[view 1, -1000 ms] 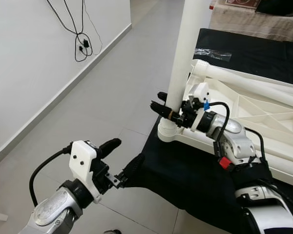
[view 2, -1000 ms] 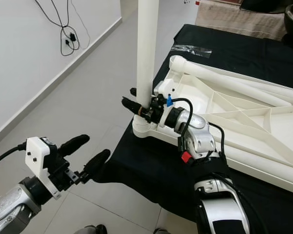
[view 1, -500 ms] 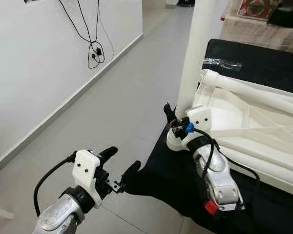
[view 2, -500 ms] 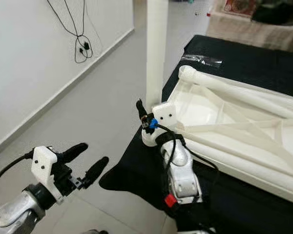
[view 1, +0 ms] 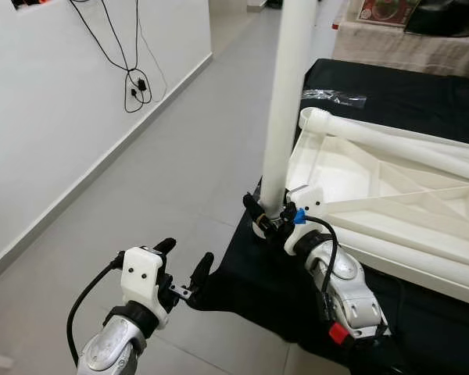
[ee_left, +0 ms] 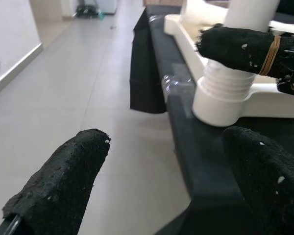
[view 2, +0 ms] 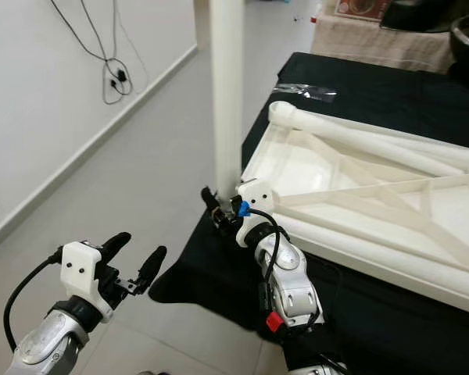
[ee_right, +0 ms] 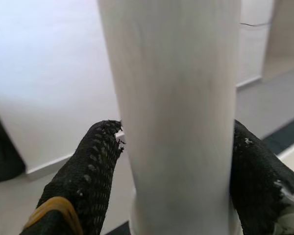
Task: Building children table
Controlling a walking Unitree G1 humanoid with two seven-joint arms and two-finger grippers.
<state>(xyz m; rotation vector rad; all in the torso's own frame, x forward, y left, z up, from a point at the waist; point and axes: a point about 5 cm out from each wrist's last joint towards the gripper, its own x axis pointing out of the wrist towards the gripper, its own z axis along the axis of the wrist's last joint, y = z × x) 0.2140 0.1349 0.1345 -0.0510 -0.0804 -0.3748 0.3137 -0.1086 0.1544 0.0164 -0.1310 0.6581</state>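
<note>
The upright white leg (view 1: 285, 117) is clamped near its base by the right gripper (view 1: 267, 219), at the corner socket of the upturned tabletop (view 1: 391, 195) on the black cloth (view 1: 266, 289). The left gripper (view 1: 184, 266) is held open over the floor (view 1: 164, 172), just beside the cloth's corner.

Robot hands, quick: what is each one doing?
Left hand: open, holding nothing.
Right hand: closed around the white table leg, low down.
</note>
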